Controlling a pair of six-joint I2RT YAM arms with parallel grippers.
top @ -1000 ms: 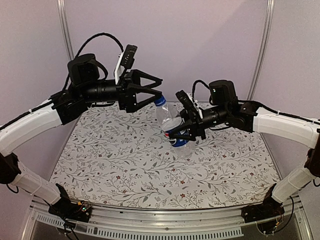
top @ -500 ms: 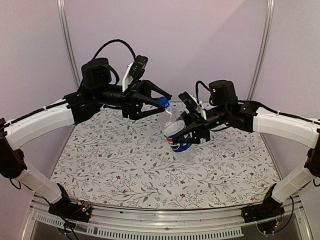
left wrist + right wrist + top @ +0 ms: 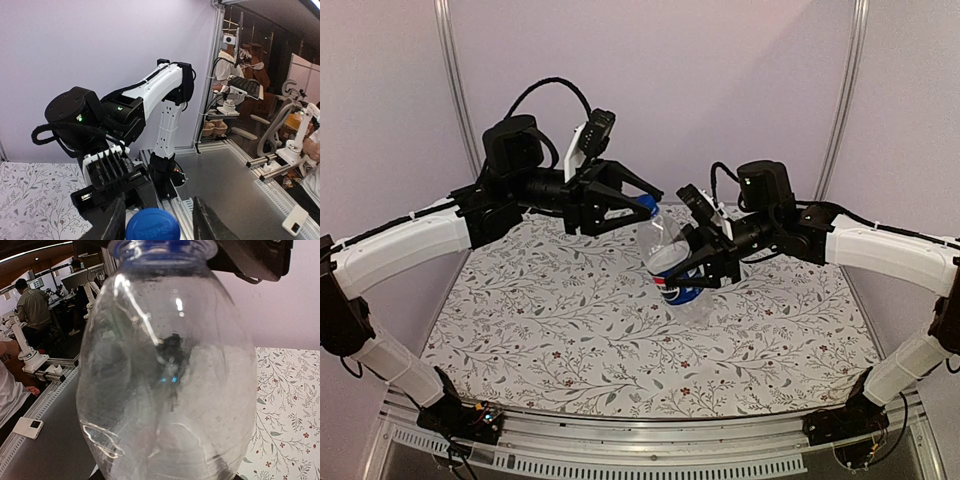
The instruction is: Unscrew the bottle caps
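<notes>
A clear bottle [image 3: 668,250] with a blue Pepsi label hangs tilted above the table, neck toward the left. My right gripper [image 3: 688,272] is shut on it at the label. The bottle [image 3: 165,365] fills the right wrist view and hides that gripper's fingers. Its bright blue cap [image 3: 645,204] lies between the jaws of my left gripper [image 3: 642,200]. In the left wrist view the cap [image 3: 152,226] rests against the left finger [image 3: 114,220]. A narrow gap still separates it from the right finger, so the jaws are open around it.
A floral mat [image 3: 570,330] covers the table under both arms. Metal frame posts [image 3: 450,60] rise at the back corners before a purple wall. An aluminium rail [image 3: 650,455] runs along the near edge, with the arm bases at its ends.
My left arm has moved right to the bottle's neck and its jaws have narrowed around the blue cap. My right gripper has shifted the bottle slightly right.
</notes>
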